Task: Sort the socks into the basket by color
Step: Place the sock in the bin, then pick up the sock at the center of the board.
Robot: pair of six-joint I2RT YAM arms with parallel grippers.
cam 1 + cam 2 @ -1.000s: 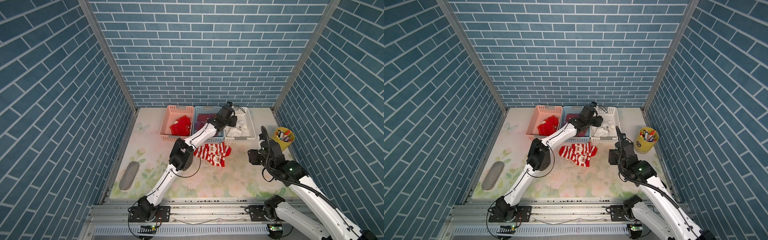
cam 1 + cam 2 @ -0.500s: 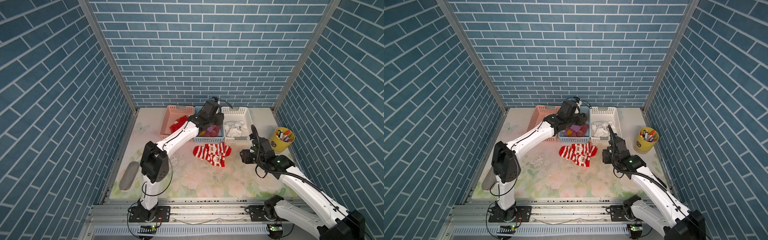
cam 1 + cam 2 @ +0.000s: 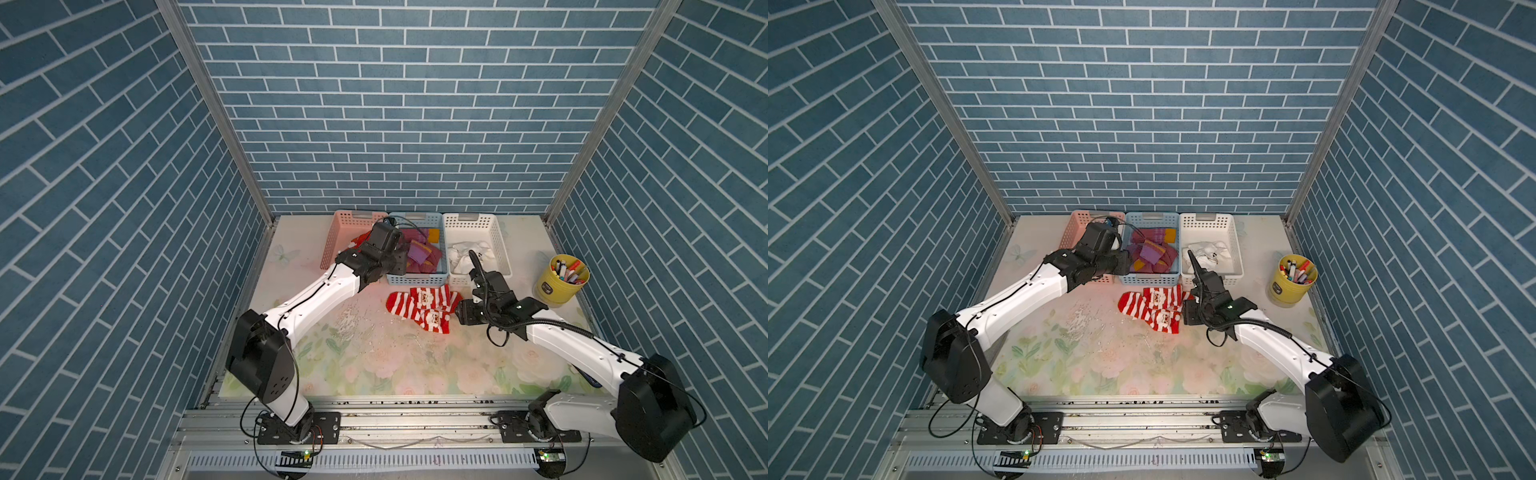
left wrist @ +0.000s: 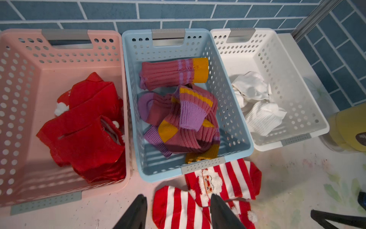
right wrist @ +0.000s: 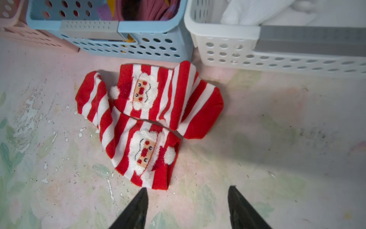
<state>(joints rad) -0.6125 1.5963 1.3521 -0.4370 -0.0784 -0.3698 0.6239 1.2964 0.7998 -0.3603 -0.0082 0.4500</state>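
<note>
Top views both: we saw two red-striped Santa socks (image 3: 419,309) at lower center of frame, just below blue basket (image 3: 415,279). Left gripper (image 4: 177,196) and right gripper (image 5: 188,187) had fingers spread, empty.

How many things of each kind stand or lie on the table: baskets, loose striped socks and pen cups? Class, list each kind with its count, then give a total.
Baskets: 3 (pink basket, blue basket, white basket)
Loose striped socks: 2
Pen cup: 1
Total: 6
</note>
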